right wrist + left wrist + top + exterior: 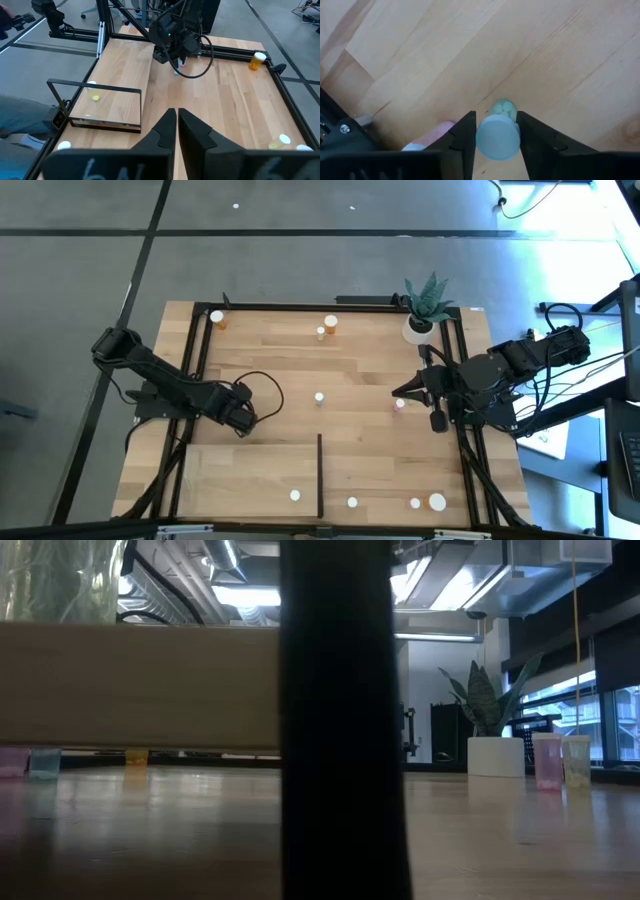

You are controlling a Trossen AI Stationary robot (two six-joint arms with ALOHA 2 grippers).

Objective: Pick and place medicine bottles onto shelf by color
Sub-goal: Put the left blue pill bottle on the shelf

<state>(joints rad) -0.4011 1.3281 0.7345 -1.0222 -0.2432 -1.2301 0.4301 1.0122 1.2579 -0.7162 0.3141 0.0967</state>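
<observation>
where the left fingers (496, 145) meet, a green bottle (498, 131) between

white-capped bottles (319, 396) across tabletop (370, 360)

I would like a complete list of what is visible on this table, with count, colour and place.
Medicine bottles: nine white caps from above, scattered over table; one on shelf.
Green bottle: one, pale cap, in left hand.
Pink bottles: two, one beside it, one near right hand.
Shelf: one, pale wood, black upright strip, on left arm's side.
Plant: one, green, white pot, near right arm.
Left hand: dark, shut on green bottle.
Right hand: dark, shut, empty.
</observation>
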